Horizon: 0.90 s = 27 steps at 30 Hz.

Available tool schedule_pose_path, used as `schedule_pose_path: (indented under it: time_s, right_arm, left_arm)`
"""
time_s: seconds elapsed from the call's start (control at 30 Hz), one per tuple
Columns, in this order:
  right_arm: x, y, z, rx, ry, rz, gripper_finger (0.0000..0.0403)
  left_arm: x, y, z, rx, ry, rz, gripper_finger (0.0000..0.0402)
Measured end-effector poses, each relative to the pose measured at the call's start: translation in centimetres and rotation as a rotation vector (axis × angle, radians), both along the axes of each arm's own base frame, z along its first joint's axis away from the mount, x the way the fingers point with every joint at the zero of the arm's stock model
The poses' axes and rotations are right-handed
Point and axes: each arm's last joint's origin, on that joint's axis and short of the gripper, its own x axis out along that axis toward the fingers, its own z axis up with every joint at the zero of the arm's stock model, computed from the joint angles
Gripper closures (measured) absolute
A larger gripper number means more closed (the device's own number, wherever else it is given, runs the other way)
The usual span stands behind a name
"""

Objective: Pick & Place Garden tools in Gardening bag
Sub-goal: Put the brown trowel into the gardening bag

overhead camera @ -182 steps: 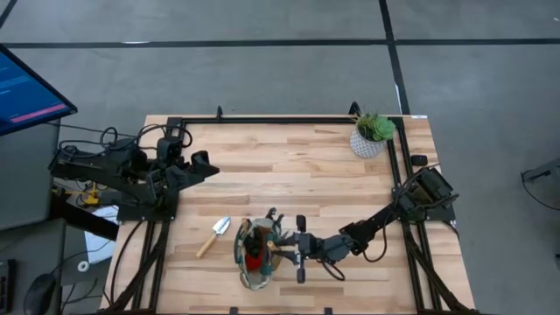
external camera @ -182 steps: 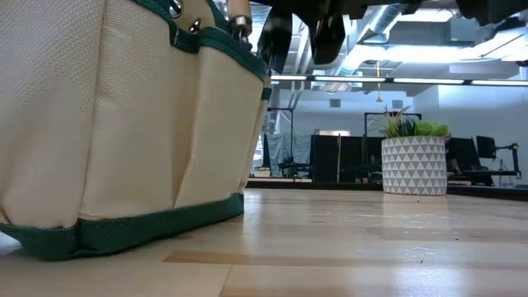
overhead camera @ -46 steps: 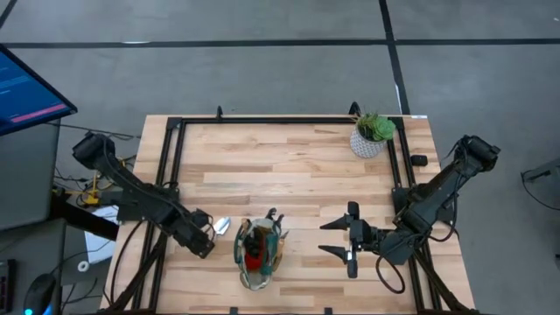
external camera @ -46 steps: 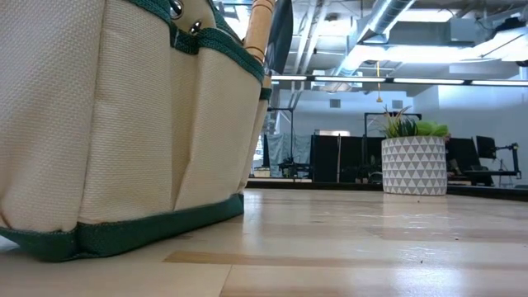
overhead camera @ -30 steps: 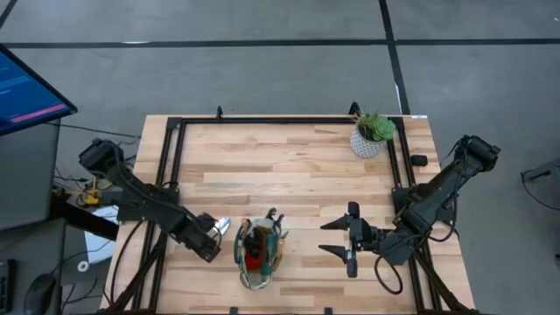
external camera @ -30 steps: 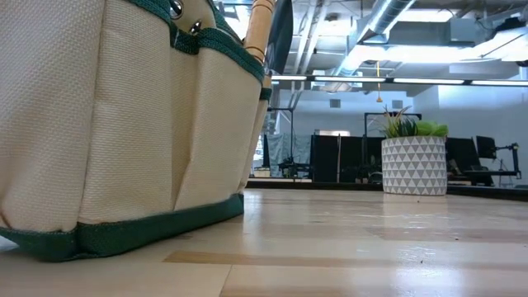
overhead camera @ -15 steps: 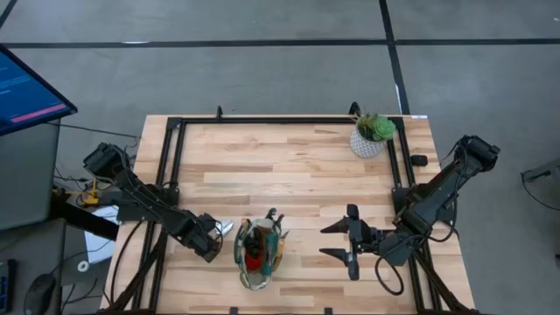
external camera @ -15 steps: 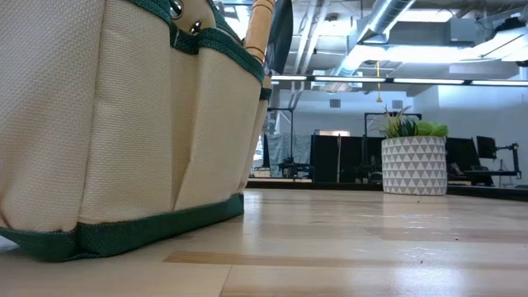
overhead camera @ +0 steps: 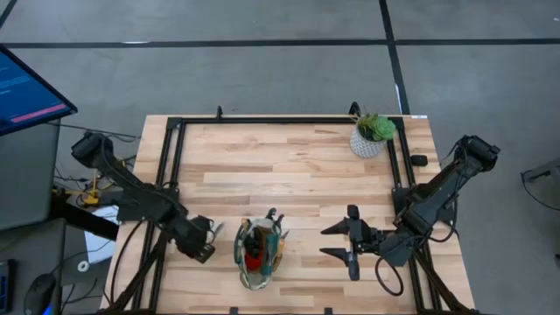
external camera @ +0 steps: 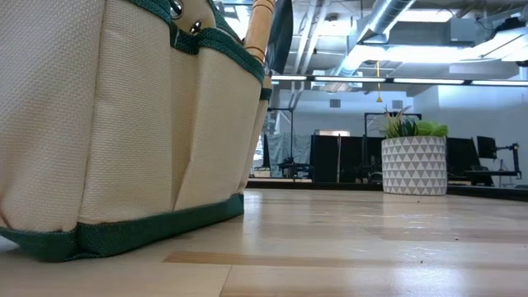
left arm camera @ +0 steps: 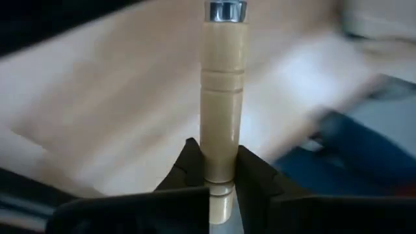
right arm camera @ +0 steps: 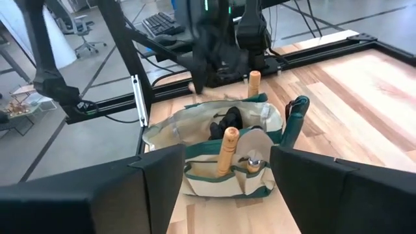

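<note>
Wooden table (overhead camera: 297,166): left gripper (left arm camera: 218,170), clamped on the last trowel (left arm camera: 222,97), has lifted it at the gardening bag's (overhead camera: 260,249) nine o'clock; right gripper (overhead camera: 337,241) waits, fingers apart.

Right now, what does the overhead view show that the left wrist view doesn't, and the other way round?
Only the overhead view shows the bag with tools inside, the potted plant, and the right pincer open and waiting beside the bag. Only the left wrist view shows the grip close up: the left pincer shut on a trowel, holding its pale wooden handle. Both show the wooden table and the left arm's end, which sits at the table's left edge, beside the bag.
</note>
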Motion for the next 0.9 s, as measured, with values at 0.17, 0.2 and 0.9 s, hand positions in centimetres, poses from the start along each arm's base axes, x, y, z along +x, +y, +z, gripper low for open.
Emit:
schedule_pose_path:
  time_s: [0.17,0.2,0.9]
  right_arm:
    - [0.0,0.0,-0.1,0.022,0.01,0.0,0.0191]
    - [0.0,0.0,-0.1,0.026,0.014,0.013,0.0193]
    - [0.0,0.2,-0.1,0.095,0.028,0.048,0.0207]
  left_arm:
    - [-0.2,0.2,6.1,-0.24,-0.168,0.122,0.0388]
    - [-0.3,0.2,7.4,-0.281,-0.21,0.16,0.0388]
    - [3.0,-4.2,13.4,-0.818,-0.412,0.477,0.0385]
